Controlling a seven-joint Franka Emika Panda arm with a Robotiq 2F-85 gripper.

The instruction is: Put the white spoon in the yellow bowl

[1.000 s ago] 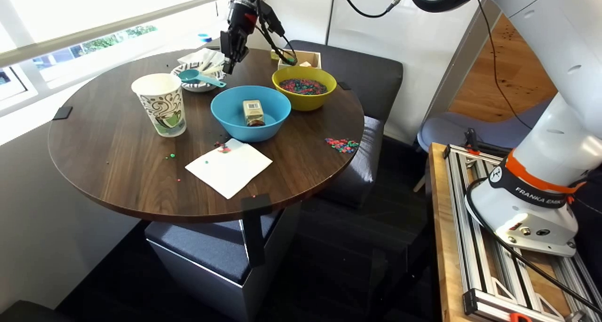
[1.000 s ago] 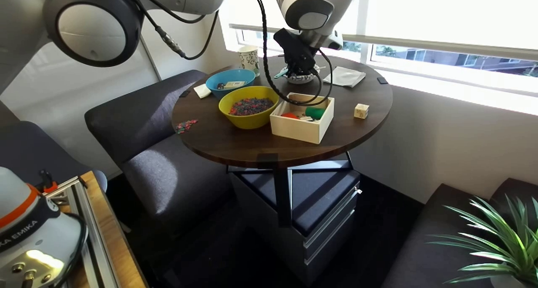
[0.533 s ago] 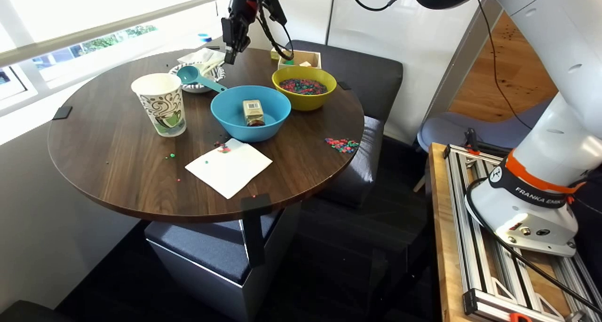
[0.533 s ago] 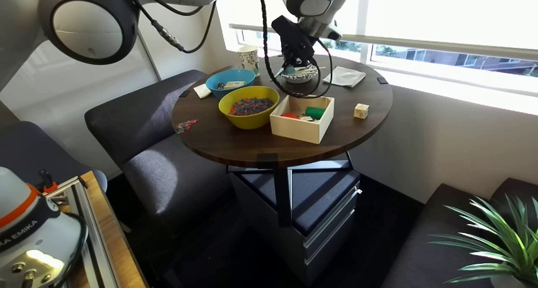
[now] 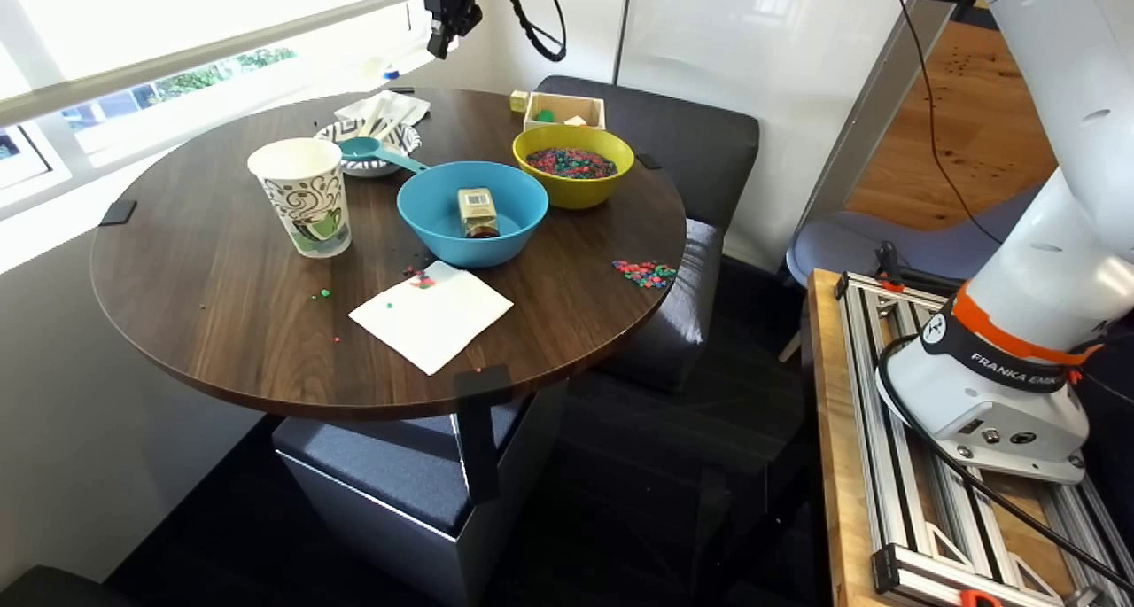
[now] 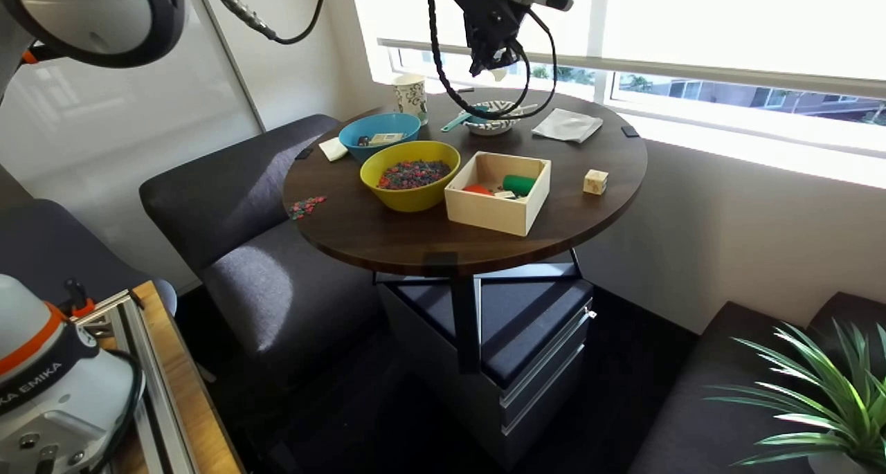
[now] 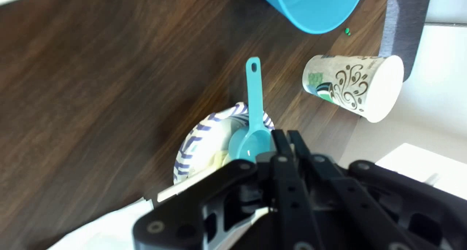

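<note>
Wrist view shows the jaws pressed almost together, and the white spoon [image 6: 498, 75] looks pinched in them. A pale, rounded bit of it pokes out below in an exterior view, but it is small and blurry there, so I can't be quite sure. A second ago the gripper [image 7: 286, 133] was down by the stripy dish [image 7: 188, 149]; now it is up high, well above the desk [image 5: 204, 270]. That seems to mean the picking up is done. What is left, I think, is to go across to the yellow bowl [image 6: 408, 201] and let go.

That bowl is round, smooth and a bit shiny, with tiny red, green and blue bits [image 6: 413, 174] inside. A blue scoop [image 7: 254, 96] sits in the stripy dish, flat handle over the rim. Next come a smooth blue bowl [image 5: 469, 251], a tall paper cup [image 5: 306, 199] with brown swirls, and a box [image 6: 484, 213] of pale wood. The desk is brown wood with long stripes.
</note>
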